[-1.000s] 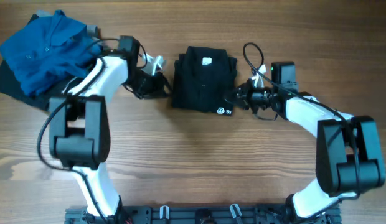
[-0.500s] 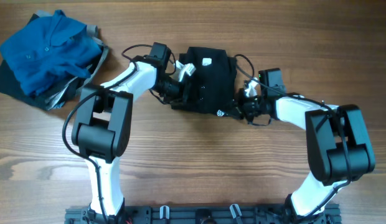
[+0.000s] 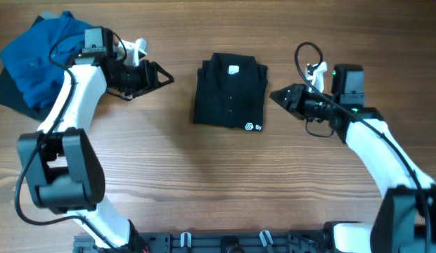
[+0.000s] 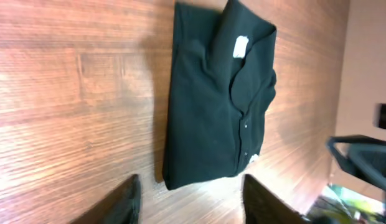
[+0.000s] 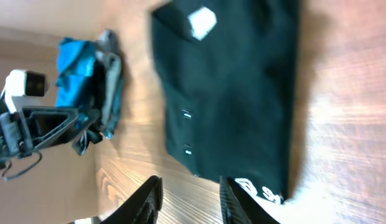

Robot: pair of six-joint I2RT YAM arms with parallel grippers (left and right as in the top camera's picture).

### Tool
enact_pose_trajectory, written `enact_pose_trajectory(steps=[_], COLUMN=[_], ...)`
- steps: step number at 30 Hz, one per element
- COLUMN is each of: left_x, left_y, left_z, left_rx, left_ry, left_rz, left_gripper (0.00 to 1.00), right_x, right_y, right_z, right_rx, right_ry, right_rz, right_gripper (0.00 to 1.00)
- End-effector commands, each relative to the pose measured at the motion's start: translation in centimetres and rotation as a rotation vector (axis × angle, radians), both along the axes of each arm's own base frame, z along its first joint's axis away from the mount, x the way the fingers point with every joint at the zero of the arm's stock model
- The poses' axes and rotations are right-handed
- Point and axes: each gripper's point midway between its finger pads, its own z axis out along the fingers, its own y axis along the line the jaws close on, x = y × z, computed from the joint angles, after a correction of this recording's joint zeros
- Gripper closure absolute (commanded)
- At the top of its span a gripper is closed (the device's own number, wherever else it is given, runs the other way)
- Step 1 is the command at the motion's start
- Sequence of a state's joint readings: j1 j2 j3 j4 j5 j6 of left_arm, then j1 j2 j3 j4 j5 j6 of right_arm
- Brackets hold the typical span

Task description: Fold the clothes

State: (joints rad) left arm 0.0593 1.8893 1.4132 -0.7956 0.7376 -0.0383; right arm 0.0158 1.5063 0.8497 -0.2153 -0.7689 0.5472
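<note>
Black clothes (image 3: 230, 91) lie folded on the worktop (image 3: 204, 179), centre. Left end effector (image 3: 162, 77) and right end effector (image 3: 280, 96) flank them, jaws part-open, gripping nothing.

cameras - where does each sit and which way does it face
overhead: fixed above the wooden table, looking straight down; left gripper and right gripper flank the plain black soft-fabric garment.
left wrist: on the left wrist, facing the garment; own fingers show at the bottom.
right wrist: on the right wrist, facing the garment from the opposite side; own fingers at the bottom.
shared: all see the garment; each wrist view catches the other gripper.
</note>
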Motion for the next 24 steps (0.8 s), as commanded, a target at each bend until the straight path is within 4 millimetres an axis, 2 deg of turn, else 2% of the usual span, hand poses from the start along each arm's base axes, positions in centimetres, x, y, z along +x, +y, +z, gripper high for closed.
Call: enact_pose_trajectory(steps=[1, 2, 3, 4, 5, 6, 7, 9, 11, 12, 14, 15, 16, 19, 20, 22, 23, 24], left_x=[0.1, -0.1, -0.4, -0.8, -1.0, -1.1, -1.0, -0.7, 0.3, 1.2, 2.6, 3.1, 3.6, 3.9, 3.5, 2.8, 2.5, 2.3], left_y=[0.5, 0.2, -0.1, -0.2, -0.1, -0.1, -0.3, -0.6, -1.5, -2.3, -2.6, -3.2, -4.5, -5.3, -5.5, -5.5, -5.4, -5.6], left_z=[-0.8, -0.9, -1.0, -1.1, -1.3, -1.3, -1.1, -0.9, -0.5, -0.3, -0.9, -1.0, -0.8, -1.0, -1.5, -2.1, -2.3, -2.2], left_rx=[0.047, 0.047, 0.047, 0.055, 0.062, 0.062, 0.057, 0.050, 0.053, 0.080, 0.188, 0.219, 0.220, 0.216, 0.215, 0.217, 0.218, 0.208], left_ry=[0.004, 0.009, 0.023, 0.040, 0.052, 0.058, 0.047, 0.029, -0.038, -0.123, -0.196, -0.229, -0.272, -0.290, -0.268, -0.228, -0.213, -0.207], left_rz=[0.005, -0.002, -0.010, -0.013, -0.012, -0.011, -0.014, -0.022, -0.047, -0.098, -0.106, -0.120, -0.145, -0.158, -0.166, -0.173, -0.175, -0.180], left_gripper=[0.46, 0.51, 0.63, 0.69, 0.71, 0.70, 0.59, 0.58, 0.53, 0.48, 0.38, 0.34, 0.30, 0.30, 0.31, 0.32, 0.32, 0.32], right_x=[-0.1, -0.2, -0.4, -0.5, -0.5, -0.5, -0.4, 0.0, 1.0, 1.9, 3.0, 3.5, 4.1, 5.2, 5.7, 5.5, 5.0, 4.7], right_y=[-0.1, -0.1, -0.2, -0.3, -0.3, -0.3, -0.2, -0.5, -1.9, -3.3, -4.7, -4.7, -4.6, -3.7, -3.2, -2.3, -1.9, -1.5], right_z=[0.8, 0.6, 0.4, 0.3, 0.2, 0.2, 0.4, 0.5, -0.2, -0.7, -1.2, -1.6, -2.7, -4.3, -5.5, -6.9, -7.2, -6.6], right_rx=[-0.060, -0.068, -0.080, -0.085, -0.085, -0.085, -0.084, -0.102, -0.191, -0.272, -0.362, -0.374, -0.365, -0.322, -0.292, -0.242, -0.219, -0.195], right_ry=[-0.104, -0.102, -0.103, -0.102, -0.098, -0.099, -0.109, -0.133, -0.140, -0.154, -0.191, -0.210, -0.201, -0.215, -0.215, -0.195, -0.175, -0.178], right_rz=[0.061, 0.071, 0.078, 0.082, 0.082, 0.082, 0.083, 0.075, 0.007, -0.046, -0.085, -0.078, -0.073, -0.043, -0.023, 0.019, 0.041, 0.059], right_gripper=[0.59, 0.57, 0.56, 0.55, 0.55, 0.54, 0.51, 0.50, 0.50, 0.50, 0.46, 0.46, 0.51, 0.66, 0.63, 0.55, 0.53, 0.54])
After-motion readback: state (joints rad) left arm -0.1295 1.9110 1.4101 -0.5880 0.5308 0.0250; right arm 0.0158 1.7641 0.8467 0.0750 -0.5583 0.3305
